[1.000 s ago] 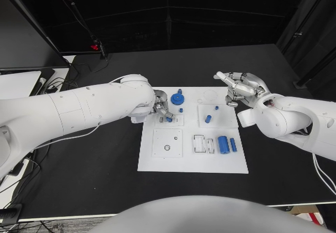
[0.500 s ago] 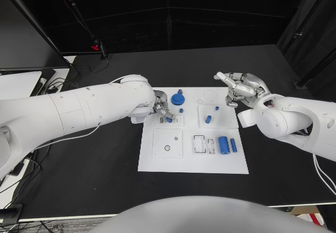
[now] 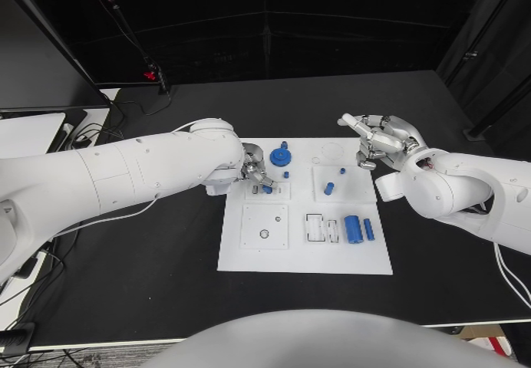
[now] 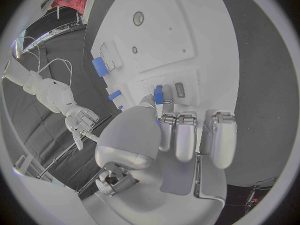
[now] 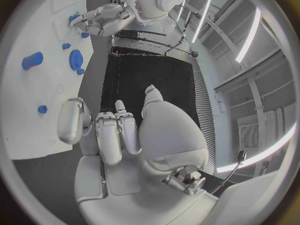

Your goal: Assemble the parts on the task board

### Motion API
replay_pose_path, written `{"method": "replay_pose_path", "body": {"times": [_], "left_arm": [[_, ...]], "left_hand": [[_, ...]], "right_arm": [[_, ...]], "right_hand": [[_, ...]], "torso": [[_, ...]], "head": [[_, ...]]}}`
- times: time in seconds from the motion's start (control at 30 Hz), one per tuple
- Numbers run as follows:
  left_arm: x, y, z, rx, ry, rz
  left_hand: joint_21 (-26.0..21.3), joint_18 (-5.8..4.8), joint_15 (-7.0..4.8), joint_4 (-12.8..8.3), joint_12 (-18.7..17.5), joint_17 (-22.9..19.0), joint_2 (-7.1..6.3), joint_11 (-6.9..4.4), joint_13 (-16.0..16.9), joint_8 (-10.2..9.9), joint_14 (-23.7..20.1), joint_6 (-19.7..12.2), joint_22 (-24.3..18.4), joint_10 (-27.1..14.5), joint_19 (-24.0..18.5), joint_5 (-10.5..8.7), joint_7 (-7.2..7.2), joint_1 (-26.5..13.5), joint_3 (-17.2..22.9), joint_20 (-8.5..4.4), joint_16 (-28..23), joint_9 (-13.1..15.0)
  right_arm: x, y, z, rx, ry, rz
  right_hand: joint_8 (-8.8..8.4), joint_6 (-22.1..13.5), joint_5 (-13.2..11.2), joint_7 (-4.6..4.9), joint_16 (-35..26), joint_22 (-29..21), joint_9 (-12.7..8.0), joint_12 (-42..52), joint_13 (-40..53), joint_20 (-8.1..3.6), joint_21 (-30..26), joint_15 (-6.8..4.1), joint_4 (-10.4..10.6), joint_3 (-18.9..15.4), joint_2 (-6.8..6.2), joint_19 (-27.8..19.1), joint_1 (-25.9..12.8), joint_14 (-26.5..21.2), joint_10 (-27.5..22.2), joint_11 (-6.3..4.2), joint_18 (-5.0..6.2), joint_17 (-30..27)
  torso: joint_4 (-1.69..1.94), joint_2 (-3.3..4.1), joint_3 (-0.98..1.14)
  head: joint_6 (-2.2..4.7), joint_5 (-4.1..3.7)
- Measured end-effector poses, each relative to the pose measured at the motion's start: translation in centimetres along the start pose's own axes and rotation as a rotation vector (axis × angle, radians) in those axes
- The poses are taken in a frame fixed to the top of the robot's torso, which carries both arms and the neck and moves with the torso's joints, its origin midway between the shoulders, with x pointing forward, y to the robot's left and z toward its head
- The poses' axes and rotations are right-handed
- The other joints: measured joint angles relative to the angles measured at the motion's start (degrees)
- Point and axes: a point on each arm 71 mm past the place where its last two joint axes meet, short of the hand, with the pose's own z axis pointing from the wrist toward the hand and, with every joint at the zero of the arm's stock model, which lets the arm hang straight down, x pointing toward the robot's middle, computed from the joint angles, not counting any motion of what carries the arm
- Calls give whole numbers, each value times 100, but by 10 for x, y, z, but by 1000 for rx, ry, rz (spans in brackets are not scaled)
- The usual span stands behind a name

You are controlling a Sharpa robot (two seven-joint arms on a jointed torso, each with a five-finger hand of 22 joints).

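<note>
the left hand (image 3: pixel 255 173) pinches a small blue part (image 3: pixel 267 188) over the far left of the white task board (image 3: pixel 305 245), while the right hand (image 3: pixel 380 141) hovers empty with fingers loosely spread just beyond the board's far right corner.

left hand (image 3: pixel 255 173) on task board (image 3: pixel 305 253), right hand (image 3: pixel 380 141) raised

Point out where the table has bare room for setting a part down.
Bare black table lies left of the task board, below the left arm, and along its near edge. The board's far half is crowded by the left robot hand and right robot hand.
</note>
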Motion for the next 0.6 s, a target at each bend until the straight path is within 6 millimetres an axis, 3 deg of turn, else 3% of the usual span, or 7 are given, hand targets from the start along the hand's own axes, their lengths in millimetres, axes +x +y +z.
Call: {"method": "replay_pose_path", "body": {"times": [0.07, 0.17, 0.23, 0.4, 0.6], "left_arm": [[0, 0, 0, -2, 0, 0], [0, 0, 0, -3, 0, 0], [0, 0, 0, -4, 0, 0], [0, 0, 0, -4, 0, 1], [0, -1, 0, -3, 0, 1]], "left_hand": [[0, 0, 0, -1, -3, 0, -21, 14, -144, 0, 0, -14, 0, 17, 0, -175, 14, -113, -70, 0, 0, 18], [0, 0, -1, -1, 16, 0, -40, 19, -715, 0, 0, -33, 0, 26, 0, -495, 32, -280, -184, 0, 0, 45], [0, 0, -1, -14, 15, 0, -47, 0, -765, 0, 0, -33, 0, 44, 0, -607, 32, -319, -211, 0, 0, 58], [0, 0, 38, 1, 14, 0, -20, -21, -1022, 1, -4, -54, 0, 66, 21, -800, 53, -489, -345, 21, 0, 109], [0, 1, 38, -9, 14, 0, -19, -10, -1028, 144, -3, -209, 0, 95, 21, -813, 65, -489, -406, 21, 0, 262]], "right_arm": [[0, 0, 0, 1, -1, 3], [0, 0, 0, 3, -2, 6], [0, 0, 0, 4, -3, 9], [-1, -1, 0, 6, -4, 13], [-1, -1, 0, 8, -5, 15]], "right_hand": [[26, 0, 0, 0, 0, 0, 0, 0, 0, 12, 0, 0, 0, 0, 7, -12, -8, 0, 0, 0, 0, 0], [26, 0, 0, 0, 0, 0, 0, 0, 0, 12, 0, 0, 0, 0, 7, -11, -7, 0, 0, 0, 0, 0], [26, 0, 0, 0, 0, 0, 0, 0, 0, 12, 0, 0, 0, 0, 7, -12, -7, 0, 0, 0, 0, 0], [26, 0, 0, 0, 0, 0, 0, 0, 0, 11, 0, 0, 0, 0, 6, -12, -7, 0, 0, 0, 0, 0], [26, 0, 0, 0, 0, 0, 0, 0, 0, 11, 0, 0, 0, 0, 6, -11, -6, 0, 0, 0, 0, 0]], "torso": [[0, 0, 0], [0, 0, -1], [0, 0, -1], [-3, 1, -2], [-3, 2, -2]], "head": [[0, 0], [0, 0], [-3, 0], [-5, -5], [-6, -6]]}}
